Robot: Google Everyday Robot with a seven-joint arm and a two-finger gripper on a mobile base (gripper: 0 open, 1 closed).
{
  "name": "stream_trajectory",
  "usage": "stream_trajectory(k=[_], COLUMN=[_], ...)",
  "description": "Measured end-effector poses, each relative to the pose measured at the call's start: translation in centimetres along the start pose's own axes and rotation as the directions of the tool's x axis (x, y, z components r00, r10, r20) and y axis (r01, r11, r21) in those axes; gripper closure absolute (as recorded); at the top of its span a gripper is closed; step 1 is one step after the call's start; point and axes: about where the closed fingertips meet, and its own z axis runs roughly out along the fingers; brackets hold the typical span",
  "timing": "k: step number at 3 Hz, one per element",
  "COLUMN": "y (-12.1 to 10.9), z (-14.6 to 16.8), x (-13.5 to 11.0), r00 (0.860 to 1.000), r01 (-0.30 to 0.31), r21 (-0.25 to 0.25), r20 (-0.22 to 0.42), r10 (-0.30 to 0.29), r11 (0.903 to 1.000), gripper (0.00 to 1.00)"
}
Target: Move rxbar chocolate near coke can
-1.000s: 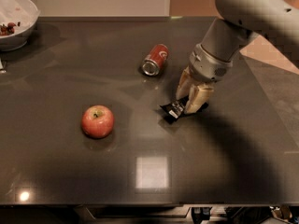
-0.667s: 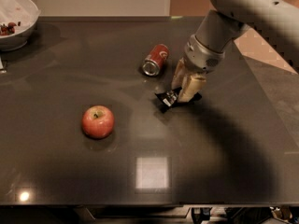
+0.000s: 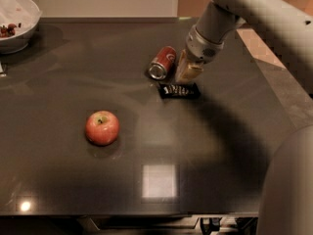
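The rxbar chocolate [image 3: 179, 90], a flat black wrapper with white lettering, lies flat on the dark table just right of and in front of the coke can [image 3: 163, 62]. The red can lies on its side with its silver end facing me. My gripper [image 3: 189, 73] hangs from the grey arm directly over the bar's far edge, right beside the can. Its tips reach down to the bar's top edge.
A red apple [image 3: 102, 127] sits on the dark table [image 3: 73, 82] at the front left. A white bowl [image 3: 17, 21] with dark bits stands at the far left corner. The table's right edge runs close behind the arm.
The gripper has carried the bar left and away from me, closer to the can. The bar was tilted in the gripper before; now it lies flat on the table.
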Motion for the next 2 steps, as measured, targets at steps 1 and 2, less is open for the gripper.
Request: stream_trajectory(k=[1, 2], y=[-2.1, -3.2], z=[0.5, 0.4], x=[0.3, 0.4], r00=[0.999, 0.999], r01=[-0.023, -0.029], r21=[0.032, 0.062], r20=[-0.023, -0.036], r10=[0.023, 0.031], r11=[0.9992, 0.9977], gripper=[1.00, 0.82])
